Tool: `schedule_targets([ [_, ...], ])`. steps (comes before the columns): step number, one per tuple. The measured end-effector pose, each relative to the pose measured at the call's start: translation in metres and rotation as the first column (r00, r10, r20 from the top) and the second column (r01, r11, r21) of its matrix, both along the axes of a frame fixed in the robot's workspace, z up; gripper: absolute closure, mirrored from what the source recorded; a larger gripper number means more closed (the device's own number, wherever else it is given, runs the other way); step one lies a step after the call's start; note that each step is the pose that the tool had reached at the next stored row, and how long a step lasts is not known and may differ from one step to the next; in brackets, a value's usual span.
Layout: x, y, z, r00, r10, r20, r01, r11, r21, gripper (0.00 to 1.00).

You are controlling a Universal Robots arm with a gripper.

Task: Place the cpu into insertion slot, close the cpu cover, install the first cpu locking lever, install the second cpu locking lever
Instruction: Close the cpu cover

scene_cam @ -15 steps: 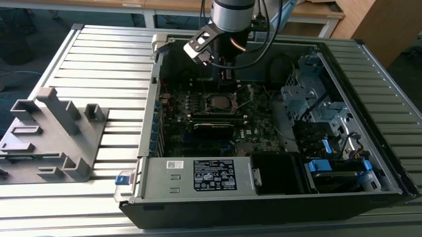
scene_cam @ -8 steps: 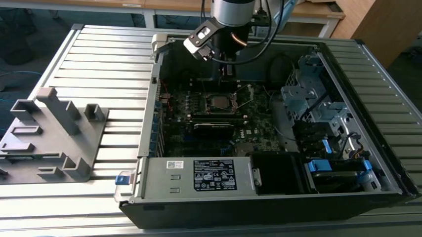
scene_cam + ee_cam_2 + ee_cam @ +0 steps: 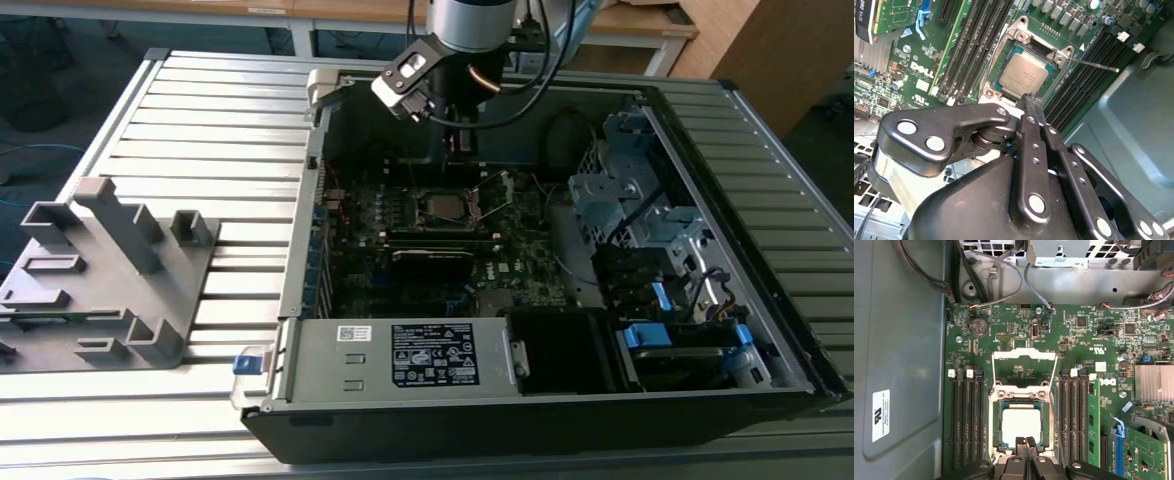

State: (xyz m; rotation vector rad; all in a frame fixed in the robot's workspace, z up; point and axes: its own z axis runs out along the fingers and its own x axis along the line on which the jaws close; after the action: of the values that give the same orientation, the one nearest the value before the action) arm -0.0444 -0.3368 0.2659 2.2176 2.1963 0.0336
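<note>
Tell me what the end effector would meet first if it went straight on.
Probably the edge of the cpu seated in the insertion slot, below the end effector; depth is unclear.

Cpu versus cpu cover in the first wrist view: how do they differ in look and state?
The cpu is a solid pale square; the cover is a silver frame with a cut-out middle. The cpu lies flat in the slot; the cover is swung open, off the slot. Both are square and metallic-looking.
</note>
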Motion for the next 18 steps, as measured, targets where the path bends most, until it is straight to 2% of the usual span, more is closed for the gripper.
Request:
schedule_targets([
  [5,0.0033,0.0000,0.0000,1.0000,0.000,0.0000,0.000,1.0000,0.0000,0.89],
  [18,0.0049,0.0000,0.0000,1.0000,0.000,0.0000,0.000,1.0000,0.0000,0.89],
])
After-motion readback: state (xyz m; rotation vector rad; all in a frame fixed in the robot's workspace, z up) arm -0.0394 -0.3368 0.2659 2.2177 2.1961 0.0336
